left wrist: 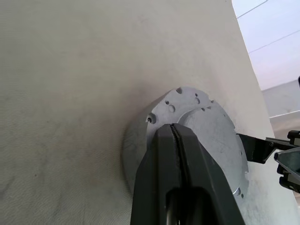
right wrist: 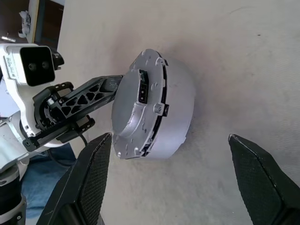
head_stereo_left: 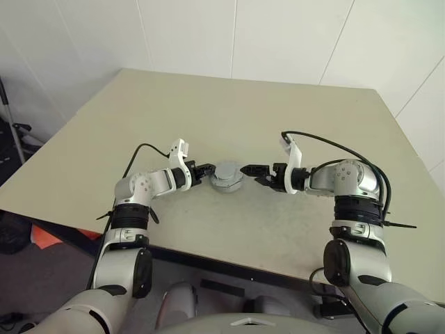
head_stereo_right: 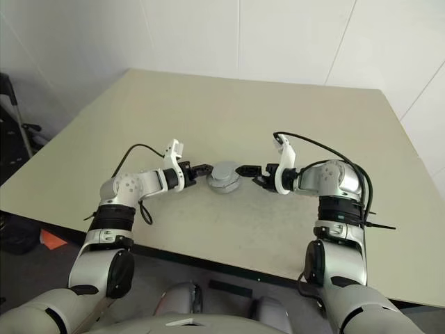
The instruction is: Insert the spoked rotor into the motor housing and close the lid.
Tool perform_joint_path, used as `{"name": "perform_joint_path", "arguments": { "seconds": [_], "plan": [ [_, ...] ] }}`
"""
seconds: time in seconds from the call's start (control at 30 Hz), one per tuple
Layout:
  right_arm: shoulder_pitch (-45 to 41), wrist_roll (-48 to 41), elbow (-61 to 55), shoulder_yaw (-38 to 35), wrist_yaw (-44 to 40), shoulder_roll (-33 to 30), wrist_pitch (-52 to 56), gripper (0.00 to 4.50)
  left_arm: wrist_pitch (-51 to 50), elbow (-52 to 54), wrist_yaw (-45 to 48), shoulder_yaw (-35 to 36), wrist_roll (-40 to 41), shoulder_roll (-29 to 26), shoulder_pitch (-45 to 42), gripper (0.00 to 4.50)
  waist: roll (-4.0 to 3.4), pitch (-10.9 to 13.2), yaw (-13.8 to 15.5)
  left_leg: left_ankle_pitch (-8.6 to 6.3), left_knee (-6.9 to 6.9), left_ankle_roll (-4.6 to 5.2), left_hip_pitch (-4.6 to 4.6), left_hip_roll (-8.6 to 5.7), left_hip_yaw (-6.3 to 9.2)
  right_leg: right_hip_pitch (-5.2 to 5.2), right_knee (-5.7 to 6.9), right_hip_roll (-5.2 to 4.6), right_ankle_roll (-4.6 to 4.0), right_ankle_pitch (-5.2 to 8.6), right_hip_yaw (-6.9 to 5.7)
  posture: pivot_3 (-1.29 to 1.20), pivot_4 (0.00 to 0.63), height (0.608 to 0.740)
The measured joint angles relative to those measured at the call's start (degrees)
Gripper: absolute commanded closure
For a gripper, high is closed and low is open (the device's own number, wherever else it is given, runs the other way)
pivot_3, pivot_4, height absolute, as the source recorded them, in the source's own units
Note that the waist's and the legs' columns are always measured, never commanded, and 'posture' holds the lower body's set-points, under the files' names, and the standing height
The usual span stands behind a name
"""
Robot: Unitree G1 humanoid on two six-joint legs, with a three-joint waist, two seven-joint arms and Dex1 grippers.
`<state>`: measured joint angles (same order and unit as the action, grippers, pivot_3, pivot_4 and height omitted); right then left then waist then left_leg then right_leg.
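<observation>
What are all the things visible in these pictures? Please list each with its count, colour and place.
motor housing: one, grey metal, lid on top, on the table between the two end effectors.
table: one, beige, in front of the white wall.
wall: white panels, behind the table.
left end effector: one, black fingers shut, pressed against the housing's left side.
right end effector: one, black fingers open, just right of the housing, with a small gap.

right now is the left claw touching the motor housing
Touching. The left wrist view shows the shut left claw pressed on the lid atop the motor housing; the right wrist view shows it reaching the lid's edge.
</observation>
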<state>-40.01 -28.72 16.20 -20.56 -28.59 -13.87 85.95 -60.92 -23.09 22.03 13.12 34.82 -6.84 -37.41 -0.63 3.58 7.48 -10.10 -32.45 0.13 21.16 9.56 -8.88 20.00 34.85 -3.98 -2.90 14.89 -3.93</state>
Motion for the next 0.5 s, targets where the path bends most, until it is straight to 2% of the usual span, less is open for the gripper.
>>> {"name": "perform_joint_path", "arguments": {
  "seconds": [0.3, 0.5],
  "plan": [
    [0.2, -0.7, 0.0, 0.1, 2.0, 3.4, -1.0, 0.03, 0.2, -0.1, -0.3, 0.1, -0.4, -0.4, 0.0, 4.5, 0.0, 0.0, 0.0, 0.01, 0.01, -0.02, 0.0, 0.0, 0.0, 0.01, 0.0, 0.0, 0.08, -0.05, 0.0, 0.0, 0.0, 0.74],
    [-1.2, -0.7, 3.2, -0.4, 4.4, 6.6, -5.6, 0.03, 0.3, -0.1, -0.4, 0.2, -0.8, -0.4, 0.1, 4.5, -0.01, 0.0, 0.0, 0.02, 0.03, -0.05, 0.0, 0.0, 0.0, 0.01, 0.0, -0.01, 0.08, -0.04, 0.0, 0.0, 0.0, 0.74]
  ]
}}
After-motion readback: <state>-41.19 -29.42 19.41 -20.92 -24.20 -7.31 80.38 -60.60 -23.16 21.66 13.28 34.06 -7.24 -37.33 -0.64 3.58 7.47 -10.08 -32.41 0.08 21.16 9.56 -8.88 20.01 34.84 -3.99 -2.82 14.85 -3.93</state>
